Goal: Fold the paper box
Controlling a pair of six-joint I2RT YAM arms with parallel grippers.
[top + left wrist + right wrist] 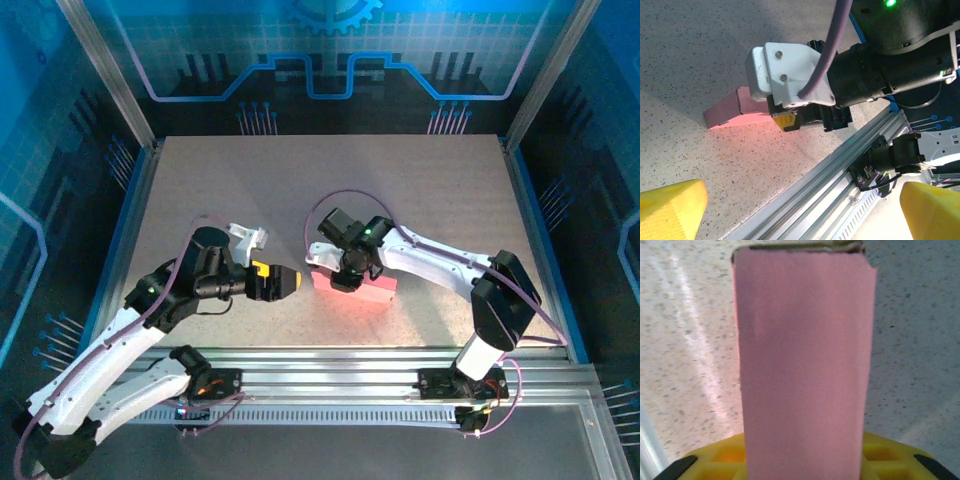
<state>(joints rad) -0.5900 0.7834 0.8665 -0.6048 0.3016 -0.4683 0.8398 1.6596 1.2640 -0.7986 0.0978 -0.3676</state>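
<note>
Right wrist view: right jaws sit at one end of the paper box [805,365], yellow pad [725,456] beneath; pinched or not, I cannot tell. Near the box, left jaws gape wide. It lies on the counter [300,180]: likely light, creasable card, best held by edges.

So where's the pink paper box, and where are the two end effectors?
paper box [805,365]: right wrist view, middle of its pink face.
left end effector [292,283]: top external view, between its yellow fingertips.
right end effector [345,282]: top external view, its tip at the box.
</note>
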